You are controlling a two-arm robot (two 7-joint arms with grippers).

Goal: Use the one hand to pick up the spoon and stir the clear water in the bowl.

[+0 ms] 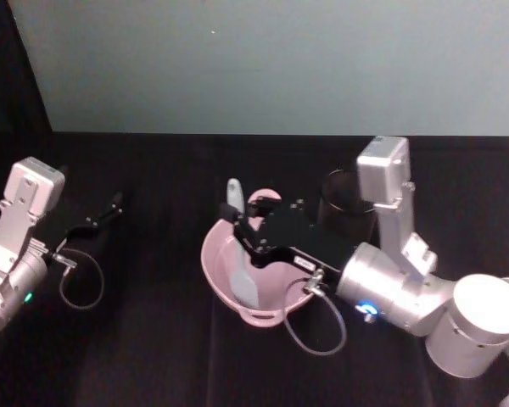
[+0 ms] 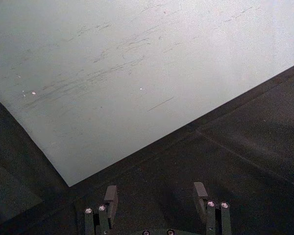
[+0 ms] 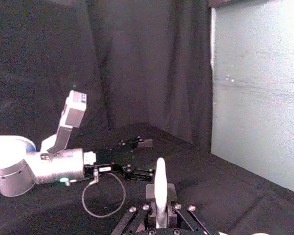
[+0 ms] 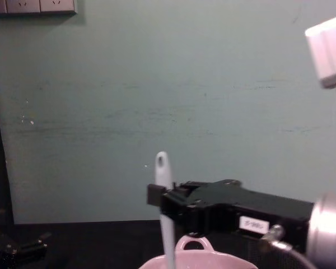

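- Spoon (image 1: 243, 270) is in the grip: the right gripper (image 1: 237, 231) reaches in from the right over the pale pink bowl (image 1: 209, 254), fingers pinching the white handle partway along
- It stands close to upright, the holed handle end poking up above the fingers and the flat paddle blade down inside the bowl's left half
- The bowl sits mid-counter, with a black wire-mesh cup (image 1: 343, 199) just beside it, behind and to the right
- Left gripper (image 1: 110, 208) is parked well off to the left over the black-draped counter (image 1: 153, 348), fingers spread, holding nothing
- Looks to me like the stirring step itself, with the pick-up done
- To do it well, I'd keep the blade low and trace slow, small circles round the bowl's middle, staying off the wall and the loop handle (image 1: 263, 197) at the far rim
- A knock on the rim could shove the bowl across the cloth or slop water out, so gentle pace wins
- That slim, smooth plastic handle may twist in the pinch when the broad blade meets drag, so a firm squeeze matters
- Surfaces: the bowl is glossy, rounded and hard-looking; the spoon is thin and rigid, more spatula than scoop
- The cup is an open-mesh cylinder and the counter cloth is matte and soft
- The water is too clear to make out
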